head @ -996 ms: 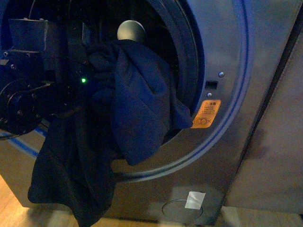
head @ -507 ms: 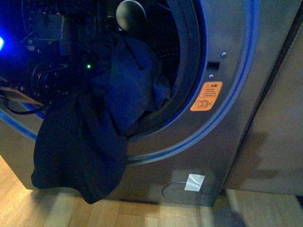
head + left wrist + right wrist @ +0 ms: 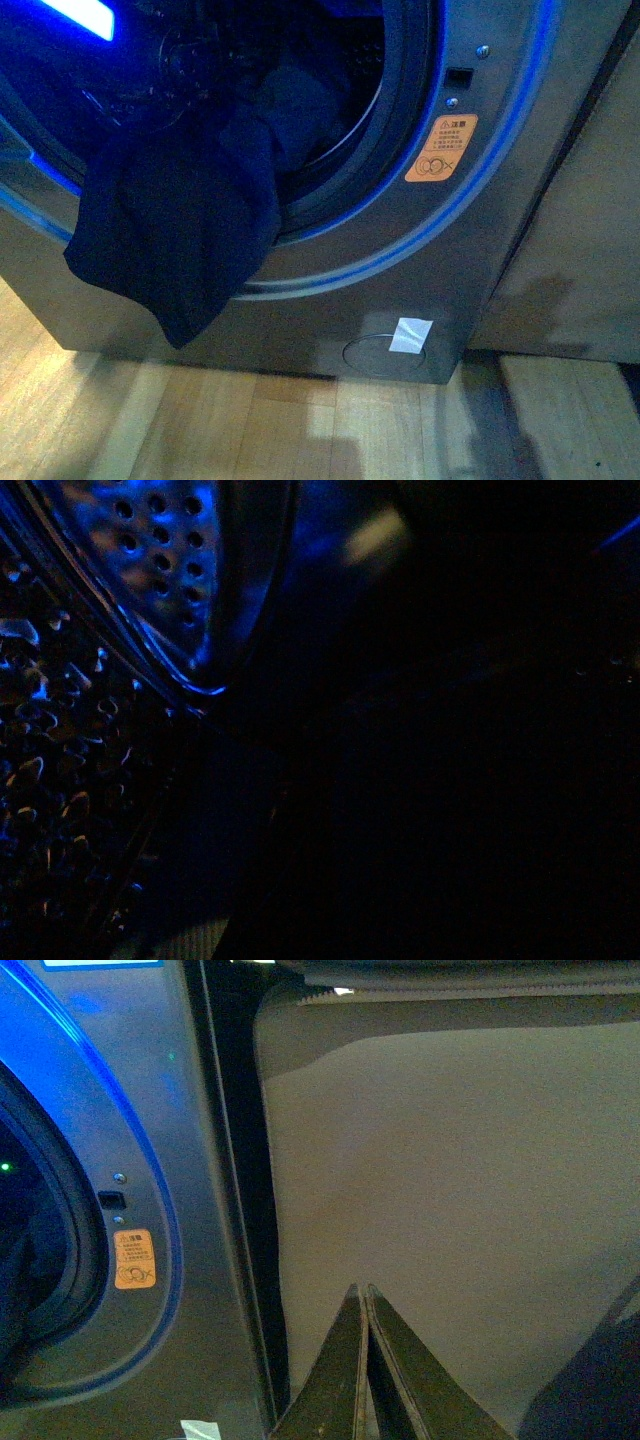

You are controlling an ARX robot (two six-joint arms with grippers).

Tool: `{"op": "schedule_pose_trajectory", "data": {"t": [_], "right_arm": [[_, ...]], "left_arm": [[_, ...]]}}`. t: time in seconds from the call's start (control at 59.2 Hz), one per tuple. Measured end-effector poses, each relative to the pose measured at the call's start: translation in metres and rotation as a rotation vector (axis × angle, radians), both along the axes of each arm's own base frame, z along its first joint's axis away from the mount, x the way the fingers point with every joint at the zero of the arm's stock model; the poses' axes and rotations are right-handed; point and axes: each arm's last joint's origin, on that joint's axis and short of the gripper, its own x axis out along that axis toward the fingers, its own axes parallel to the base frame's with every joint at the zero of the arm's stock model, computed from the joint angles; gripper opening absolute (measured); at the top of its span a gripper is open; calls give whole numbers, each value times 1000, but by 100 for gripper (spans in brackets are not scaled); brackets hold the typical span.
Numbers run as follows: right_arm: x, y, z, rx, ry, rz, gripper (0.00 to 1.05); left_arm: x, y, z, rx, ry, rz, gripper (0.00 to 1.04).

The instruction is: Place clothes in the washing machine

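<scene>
The washing machine [image 3: 480,200] fills the front view, with its black-rimmed porthole [image 3: 400,140] open. The dark navy clothes [image 3: 170,230] hang over the porthole's lower left rim and down the machine's front, and one fold lies inside the drum [image 3: 300,110]. My left arm [image 3: 175,60] reaches into the drum as a dark shape. Its gripper is shut on the clothes, but the jaws are lost in darkness. The left wrist view shows the perforated steel drum wall [image 3: 90,680] at left and is mostly dark elsewhere. My right gripper [image 3: 362,1295] is shut and holds nothing, off to the right of the washing machine [image 3: 150,1110].
An orange warning sticker [image 3: 441,148] sits right of the porthole. A round cover with white tape [image 3: 410,335] is low on the front. Wooden floor [image 3: 250,420] lies below. A beige panel [image 3: 450,1160] stands right of the machine, with a dark gap [image 3: 225,1210] between.
My left arm has pushed deeper into the drum. The fold of clothes that bulged over the right of the rim now lies inside. The lower part still hangs outside.
</scene>
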Motion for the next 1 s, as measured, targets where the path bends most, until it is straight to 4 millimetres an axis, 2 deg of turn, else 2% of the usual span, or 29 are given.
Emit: {"op": "schedule_pose_trajectory", "data": {"t": [0.101, 0.27, 0.473, 0.658, 0.743, 0.844, 0.996], "right_arm": [[-3, 0, -4, 0, -1, 4, 2], [-6, 0, -9, 0, 1, 3, 2], [-11, 0, -21, 0, 20, 2, 2], [-18, 0, -20, 0, -5, 3, 2], [-18, 0, -21, 0, 0, 3, 2], [-18, 0, -21, 0, 0, 3, 2], [-18, 0, -21, 0, 0, 3, 2]], "left_arm": [[13, -2, -1, 32, -5, 27, 12], [25, 2, -3, 103, -40, 109, 12], [25, 3, -7, 127, 3, 81, 12], [14, 1, -23, 106, 92, 0, 37], [2, 1, -29, 87, 112, -27, 55], [-9, 2, -26, 66, 117, -36, 69], [-29, 4, -9, 41, 89, -62, 92]]}}
